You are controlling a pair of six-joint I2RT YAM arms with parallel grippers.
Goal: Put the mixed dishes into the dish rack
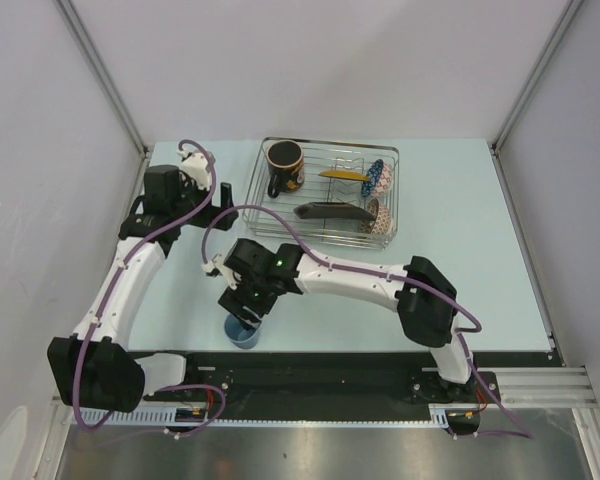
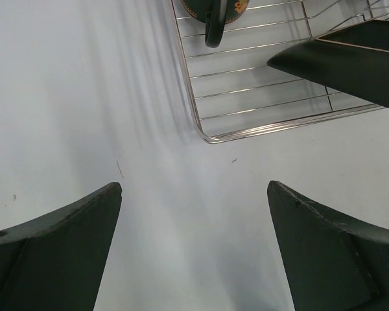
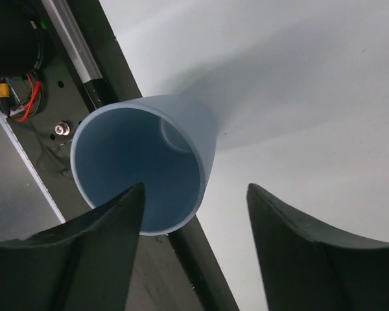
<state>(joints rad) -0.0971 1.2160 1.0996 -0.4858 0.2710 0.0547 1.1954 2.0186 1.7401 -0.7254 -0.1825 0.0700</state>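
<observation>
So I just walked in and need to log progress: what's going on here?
The right end effector is at the blue cup by the table's near edge, jaws open astride its rim, not gripping yet. The left end effector hangs open beside the rack. The mug, blue bowl, pink bowl, yellow plate and dark plate are in the rack already.

**No lettering to read in any view**

Checking all three views, and nothing legible turns up. The mug (image 1: 285,167), well beyond the right gripper (image 3: 196,194), carries a yellow print too small to make out. The light-blue cup (image 3: 142,162) at that gripper's fingertips shows only plain blue.
</observation>
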